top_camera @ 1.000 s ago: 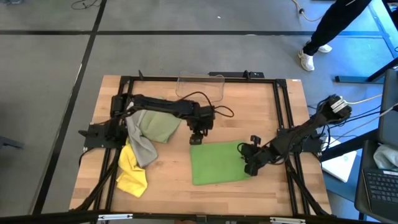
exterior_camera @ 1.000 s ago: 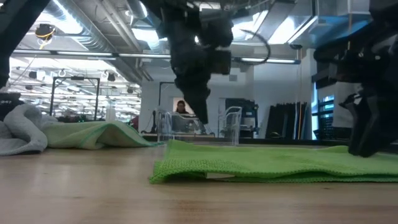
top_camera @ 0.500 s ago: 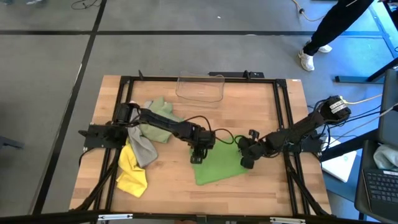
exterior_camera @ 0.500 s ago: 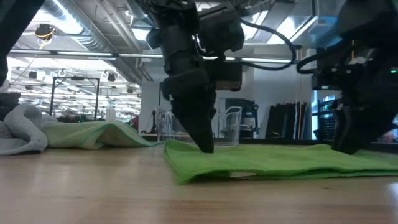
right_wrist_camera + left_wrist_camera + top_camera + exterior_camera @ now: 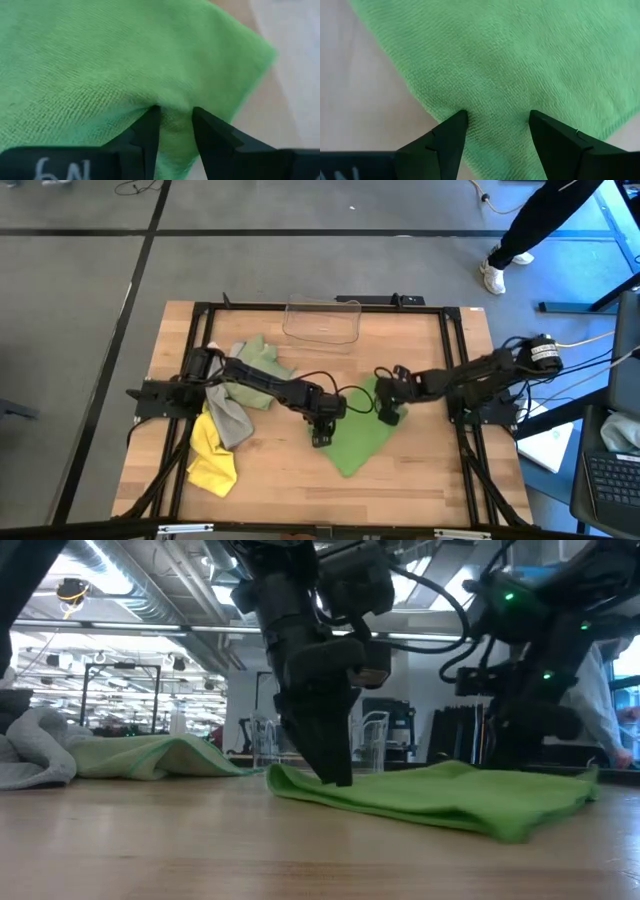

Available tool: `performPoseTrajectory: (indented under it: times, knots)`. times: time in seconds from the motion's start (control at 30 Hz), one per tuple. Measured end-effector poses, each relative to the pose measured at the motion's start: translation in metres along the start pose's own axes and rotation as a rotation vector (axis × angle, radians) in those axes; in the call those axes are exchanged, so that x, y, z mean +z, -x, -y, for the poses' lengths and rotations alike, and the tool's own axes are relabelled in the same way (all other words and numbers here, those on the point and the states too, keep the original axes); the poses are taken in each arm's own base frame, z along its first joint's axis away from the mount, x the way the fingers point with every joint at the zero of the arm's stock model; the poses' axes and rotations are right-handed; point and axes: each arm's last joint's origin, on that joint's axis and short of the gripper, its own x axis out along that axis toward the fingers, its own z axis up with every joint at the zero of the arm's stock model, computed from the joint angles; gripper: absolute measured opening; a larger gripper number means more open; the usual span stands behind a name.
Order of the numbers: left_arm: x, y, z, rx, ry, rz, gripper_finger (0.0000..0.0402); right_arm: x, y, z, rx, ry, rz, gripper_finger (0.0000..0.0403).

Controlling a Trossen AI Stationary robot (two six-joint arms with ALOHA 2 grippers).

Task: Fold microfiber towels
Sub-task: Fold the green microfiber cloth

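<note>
I have both arms reaching in toward the middle of the counter (image 5: 420,480), working the bright green towel (image 5: 362,442) between them.

My left tool (image 5: 321,434) is pressed straight down on the towel's near-left edge. Its fingers (image 5: 451,134) stand spread, tips resting on the cloth rather than nipping it; I judge it serves as an anchor, pinning that edge while the other side is drawn around. The left arm stretches long and low from its base, wrist bent so the tool points steeply down.

My right tool (image 5: 388,413) sits at the towel's opposite corner. Its fingers (image 5: 150,125) are drawn close with a ridge of green cloth puckered between them, so it grips the towel there. The right arm is extended across from its mount, nearly level, wrist tipped down.

The towel lies skewed under both tools, one corner pointing away from them toward the counter's front edge. It looks part-way through a fold.

Behind my left tool, beside that arm, the pale sage towel (image 5: 255,380), the grey towel (image 5: 228,420) and the yellow towel (image 5: 210,460) wait in a heap. The clear bin (image 5: 322,320) stands well beyond both tools.
</note>
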Motion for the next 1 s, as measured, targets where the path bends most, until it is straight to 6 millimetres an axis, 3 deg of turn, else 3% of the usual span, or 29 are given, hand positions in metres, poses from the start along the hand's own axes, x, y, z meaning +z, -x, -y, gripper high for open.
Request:
performPoseTrajectory:
  times: [0.23, 0.5, 0.67, 0.77, 1.0]
  knots:
    - [-0.009, -0.001, 0.021, 0.028, 0.057, 0.009, 0.0215, 0.02, -0.004, 0.015, 0.068, 0.037, 0.129, 0.0123]
    - [-0.013, 0.002, 0.043, 0.006, 0.043, 0.053, 0.0215, 0.051, 0.012, 0.009, 0.115, 0.07, 0.192, 0.0123]
    - [-0.013, 0.019, 0.043, 0.02, 0.039, 0.077, 0.0215, 0.044, 0.027, -0.026, 0.307, 0.132, 0.061, 0.0123]
    - [-0.012, 0.042, 0.045, 0.033, 0.009, 0.118, 0.0215, 0.031, 0.038, -0.056, 0.377, 0.211, 0.054, 0.0123]
    - [-0.018, 0.089, 0.034, 0.234, -0.018, 0.175, 0.0215, 0.034, 0.068, -0.115, 0.444, 0.181, 0.435, 0.0123]
